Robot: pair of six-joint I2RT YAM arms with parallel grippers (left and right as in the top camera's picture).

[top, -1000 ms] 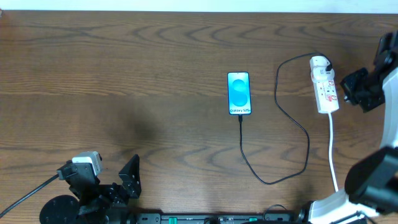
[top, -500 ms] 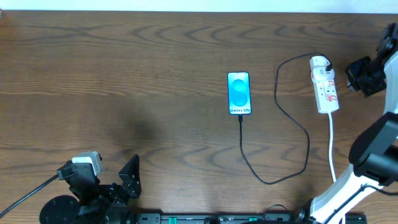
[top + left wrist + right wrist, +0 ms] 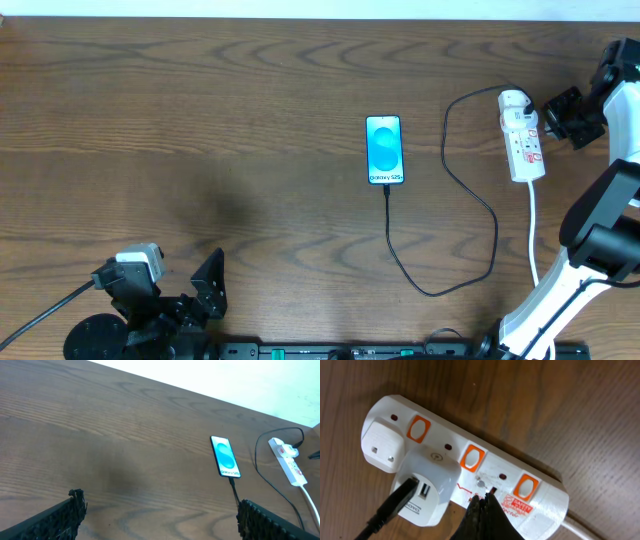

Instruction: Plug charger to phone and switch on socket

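The phone point(image 3: 385, 150) point(image 3: 225, 456) lies face up mid-table with its blue screen lit. The charger, a thin black cable point(image 3: 494, 235) point(image 3: 233, 487), meets the phone's bottom edge, loops toward the front and runs back to the white adapter point(image 3: 425, 485) on the socket point(image 3: 524, 140) point(image 3: 289, 460) point(image 3: 485, 467). My right gripper point(image 3: 548, 112) point(image 3: 482, 499) is shut, its tips over the strip between the middle and right orange switches. My left gripper point(image 3: 205, 290) point(image 3: 162, 512) stands open and empty at the front left, far from everything.
A thick white cord point(image 3: 535, 240) runs from the socket toward the front edge. A second white plug point(image 3: 380, 445) sits at the strip's far end. The right arm's base point(image 3: 560, 320) stands at the front right.
The right gripper has swung from beside the strip's right side toward the far end, then left in over the strip. Phone, cable and left arm have not moved.
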